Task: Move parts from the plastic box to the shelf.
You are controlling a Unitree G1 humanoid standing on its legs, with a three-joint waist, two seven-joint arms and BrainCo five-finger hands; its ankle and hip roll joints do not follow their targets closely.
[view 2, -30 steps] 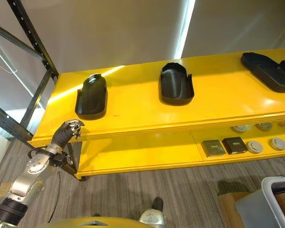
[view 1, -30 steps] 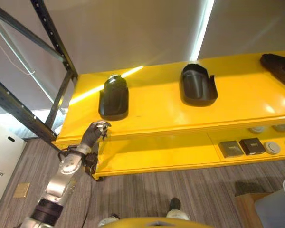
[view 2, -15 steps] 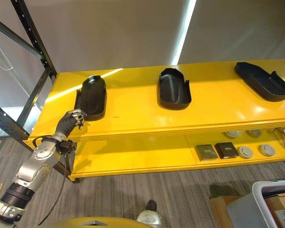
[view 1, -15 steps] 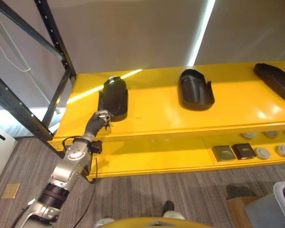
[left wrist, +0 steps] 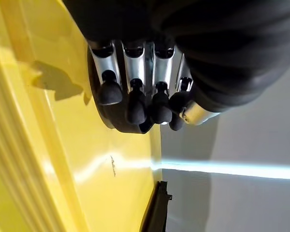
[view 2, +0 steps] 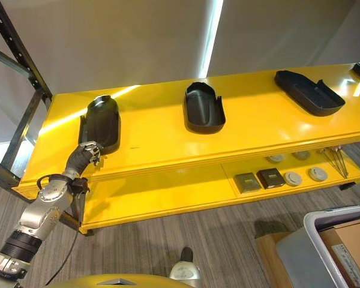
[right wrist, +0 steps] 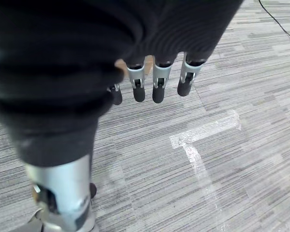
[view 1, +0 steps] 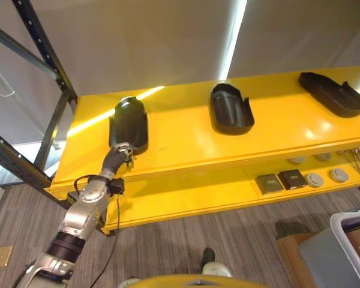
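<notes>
On the yellow shelf's top board lie four black moulded parts: one at the left, one in the middle, one at the right, and one cut off at the far right edge. My left hand hovers at the shelf's front edge, right at the near end of the left part. Its fingers are curled nearly shut; I cannot tell whether they hold the part. Low at my side, my right hand hangs over the carpet with loose, empty fingers. The plastic box's rim shows at the lower right.
Small flat grey and black pieces sit on the lower yellow board. A dark metal rack upright rises left of the shelf. A brown cardboard box stands next to the plastic box on the grey carpet.
The whole picture has shifted, so the camera moved. My left hand has come closer to the near end of the left black part.
</notes>
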